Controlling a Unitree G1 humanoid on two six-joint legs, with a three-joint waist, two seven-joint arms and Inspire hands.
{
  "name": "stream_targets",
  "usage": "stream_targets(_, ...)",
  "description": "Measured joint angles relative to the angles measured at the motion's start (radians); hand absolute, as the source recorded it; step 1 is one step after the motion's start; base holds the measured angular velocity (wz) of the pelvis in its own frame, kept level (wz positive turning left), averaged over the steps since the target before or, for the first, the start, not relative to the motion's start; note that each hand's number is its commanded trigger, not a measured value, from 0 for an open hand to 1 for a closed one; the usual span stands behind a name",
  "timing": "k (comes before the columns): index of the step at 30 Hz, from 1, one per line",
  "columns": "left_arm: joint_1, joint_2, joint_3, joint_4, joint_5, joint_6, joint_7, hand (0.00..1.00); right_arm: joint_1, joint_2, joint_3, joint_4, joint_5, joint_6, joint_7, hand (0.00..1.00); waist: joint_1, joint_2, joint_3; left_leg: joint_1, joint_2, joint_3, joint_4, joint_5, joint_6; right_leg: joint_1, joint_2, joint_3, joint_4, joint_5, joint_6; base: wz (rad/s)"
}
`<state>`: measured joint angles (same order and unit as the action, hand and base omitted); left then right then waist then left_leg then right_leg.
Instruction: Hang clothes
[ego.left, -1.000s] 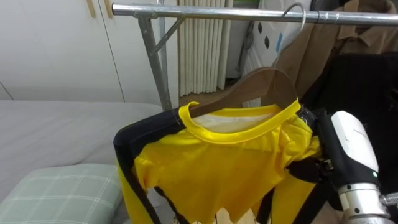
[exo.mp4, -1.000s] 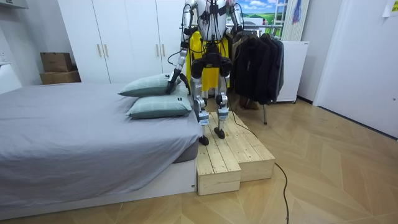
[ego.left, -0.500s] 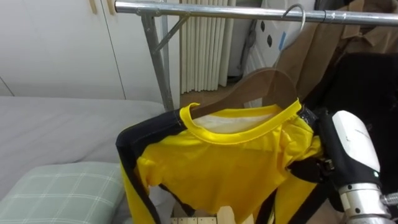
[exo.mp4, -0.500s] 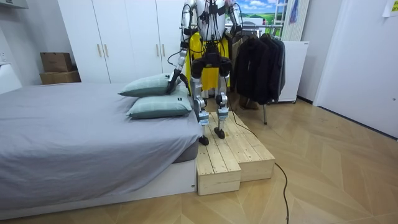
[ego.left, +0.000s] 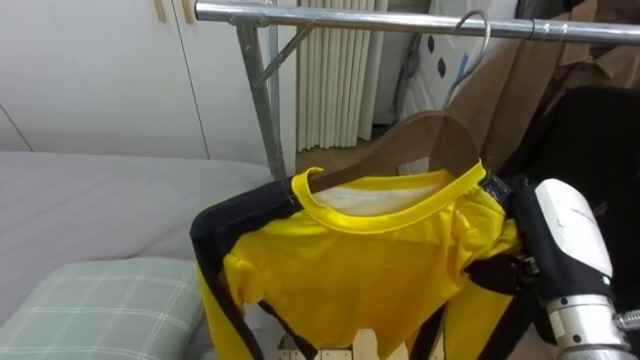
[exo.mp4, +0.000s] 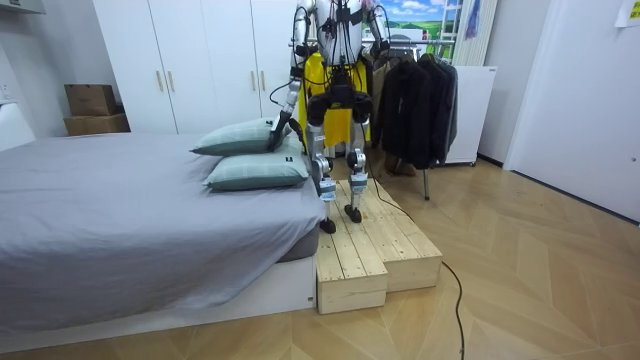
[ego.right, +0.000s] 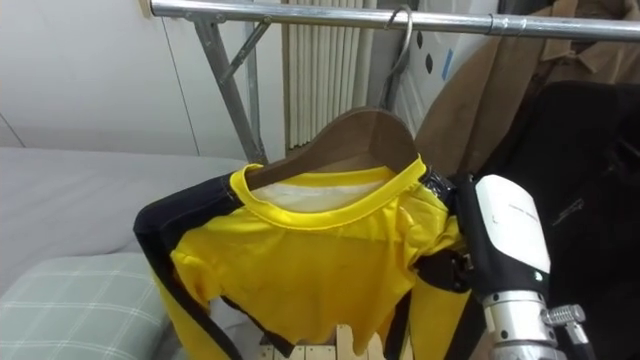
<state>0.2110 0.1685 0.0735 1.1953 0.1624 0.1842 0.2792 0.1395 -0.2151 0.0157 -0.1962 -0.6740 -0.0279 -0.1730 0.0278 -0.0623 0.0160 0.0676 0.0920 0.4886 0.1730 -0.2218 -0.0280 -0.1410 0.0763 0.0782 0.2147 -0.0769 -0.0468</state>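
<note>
Across the last second almost nothing is changed. The rail (ego.left: 400, 18) and its upright post are seen a little further right in the eye views than before. That is judged to be a small shift of the head camera, since the bed (ego.left: 90, 210) and the wall slide with them.

The yellow shirt (ego.left: 370, 265) is kept in the same place. It is draped on a wooden hanger (ego.left: 425, 135), below the rail and just left of the dark coats (ego.left: 590, 130) already hung there. The hook (ego.left: 478, 22) is seen curved in front of the rail and is not yet seated on it. From this it is judged that the hanging of this shirt is not yet done, with the hook still to be brought up and over the rail before the letting go.

The right hand (ego.left: 558, 238) is raised from the lower right, with its white back turned to the camera. It is set against the right shoulder of the shirt. Its far end is covered by the cloth, so it cannot be told whether it is clamped on shirt and hanger or only resting there.

In the room view the robot is seen standing upright on a wooden platform (exo.mp4: 375, 250) between the bed and the rack, facing the rack. The left hand (exo.mp4: 276, 128) is lowered at its side near the pillows (exo.mp4: 250, 170). It is too small for its state to be told.
</note>
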Motion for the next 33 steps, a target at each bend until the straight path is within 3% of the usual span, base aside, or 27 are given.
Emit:
stream_targets(13,0.0,0.003,0.0,0.0,0.009,-0.001,-0.024,0.0,-0.052,-0.024,0.004,0.0,-0.007,0.008,0.001,1.0,0.015,0.0,-0.0005,0.003,0.0,-0.003,-0.004,0.0,0.0,0.005,0.0,-0.005,0.004,0.0,0.0,0.0)
stream_targets(17,-0.001,0.012,0.002,0.0,0.009,-0.002,-0.051,0.0,-0.083,-0.03,0.003,-0.004,-0.055,0.008,0.002,1.0,0.016,-0.006,-0.0041,0.004,-0.001,-0.005,-0.005,0.0,0.0,0.006,-0.003,-0.013,0.005,-0.001,0.0,0.01)
stream_targets(21,-0.001,0.015,0.002,0.0,0.009,-0.002,-0.057,0.0,-0.1,-0.06,0.003,-0.038,-0.087,0.008,0.0,1.0,0.017,-0.011,-0.0075,0.004,-0.001,-0.013,-0.004,0.0,0.0,0.01,-0.005,-0.023,0.004,-0.001,0.0,0.05)
stream_targets(28,-0.001,0.016,0.002,-0.008,0.049,-0.002,-0.057,0.0,-0.111,-0.068,0.002,-0.042,-0.07,0.009,-0.002,1.0,0.021,-0.02,-0.0046,0.01,0.0,-0.03,-0.005,0.001,0.0,0.03,-0.01,-0.041,-0.01,-0.001,0.0,0.08)
stream_targets(33,0.011,0.023,0.003,-0.047,0.051,0.0,-0.069,0.0,-0.158,-0.068,0.001,0.001,-0.07,0.043,0.0,1.0,0.032,-0.03,-0.005,0.011,-0.001,-0.049,-0.004,0.001,0.0,0.04,-0.015,-0.062,-0.012,-0.005,0.0,0.11)
